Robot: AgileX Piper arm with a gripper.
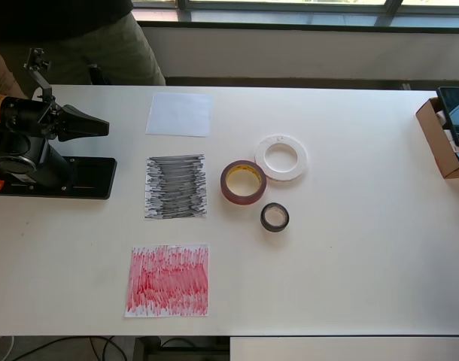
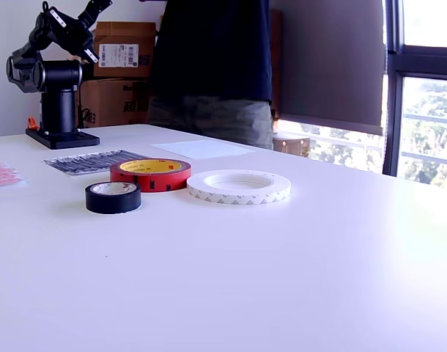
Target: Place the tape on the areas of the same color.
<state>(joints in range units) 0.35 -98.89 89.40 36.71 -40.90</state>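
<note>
Three tape rolls lie together on the white table. The white ring (image 1: 260,159) (image 2: 238,196) lies flat. The dark-red roll (image 1: 241,198) (image 2: 150,181) touches it on the overhead view's left. The small black roll (image 1: 275,229) (image 2: 113,202) sits just below both. To their left in the overhead view is a column of sheets: blank white (image 1: 179,114) (image 2: 201,149), scribbled black (image 1: 175,186) (image 2: 91,161), scribbled red (image 1: 168,280) (image 2: 0,174). No roll rests on a sheet. My gripper (image 1: 101,126) (image 2: 95,9) is held high over the arm's base, far from the rolls, shut and holding nothing.
The arm's black base plate (image 1: 71,179) sits at the overhead view's left edge. A person (image 1: 79,37) stands behind the table near the arm. An open cardboard box (image 1: 440,143) sits at the right edge. Brown cartons (image 2: 124,51) stand behind the arm.
</note>
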